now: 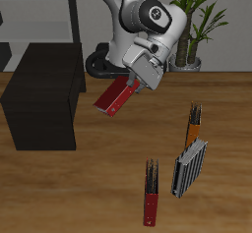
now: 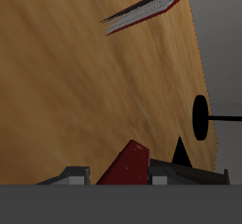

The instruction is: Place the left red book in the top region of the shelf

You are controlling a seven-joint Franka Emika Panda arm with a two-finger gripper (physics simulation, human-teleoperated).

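My gripper is shut on the left red book, a slim bright-red book that hangs tilted in the air above the table. It is beside the shelf, a low matte-black cabinet, at about the height of its top and apart from it. In the wrist view the red book sits between my two fingers, and my gripper is closed on it.
Nearer the table's front edge stand an orange book, a grey striped book and a darker red book; the darker red book also shows in the wrist view. A pale grey rack and a potted plant stand at the back.
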